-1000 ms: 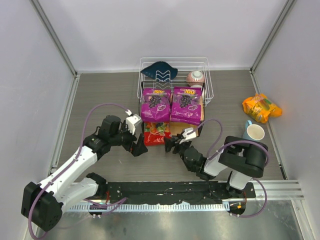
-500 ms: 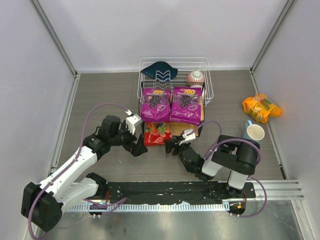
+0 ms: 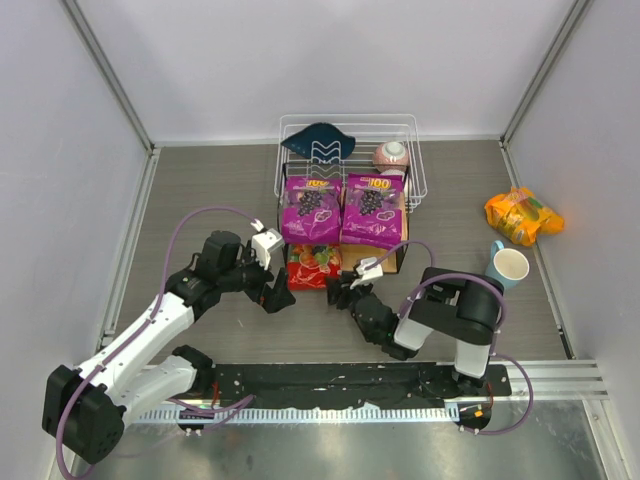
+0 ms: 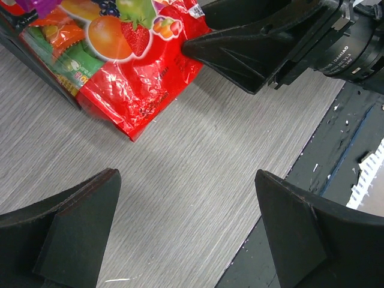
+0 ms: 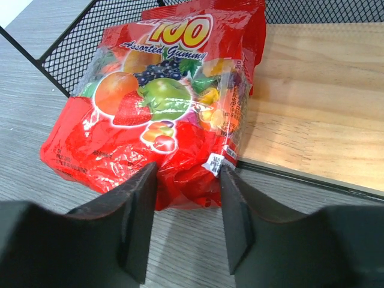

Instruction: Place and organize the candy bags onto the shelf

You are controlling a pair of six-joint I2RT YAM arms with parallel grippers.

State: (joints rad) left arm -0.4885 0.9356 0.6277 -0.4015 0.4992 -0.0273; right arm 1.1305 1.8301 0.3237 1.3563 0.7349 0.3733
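Observation:
Two purple candy bags (image 3: 312,208) (image 3: 372,210) lie side by side on the top board of the shelf (image 3: 404,215). The red bag (image 3: 315,266) lies on the lower board (image 5: 312,102), its near end hanging over onto the table. My right gripper (image 3: 340,292) is closing, and its fingers (image 5: 141,210) pinch in on the red bag's (image 5: 162,108) near edge. My left gripper (image 3: 275,295) is wide open and empty above the table, just left of the red bag (image 4: 138,66). The orange-yellow bag (image 3: 522,215) lies on the table at the far right.
A white wire basket (image 3: 415,150) behind the shelf holds a dark blue cloth (image 3: 318,138) and a pink round object (image 3: 390,154). A light blue mug (image 3: 508,264) stands right of the right arm. Walls close in on three sides.
My right gripper has crept left and forward until its fingers flank the red bag's near edge. The left arm has barely moved.

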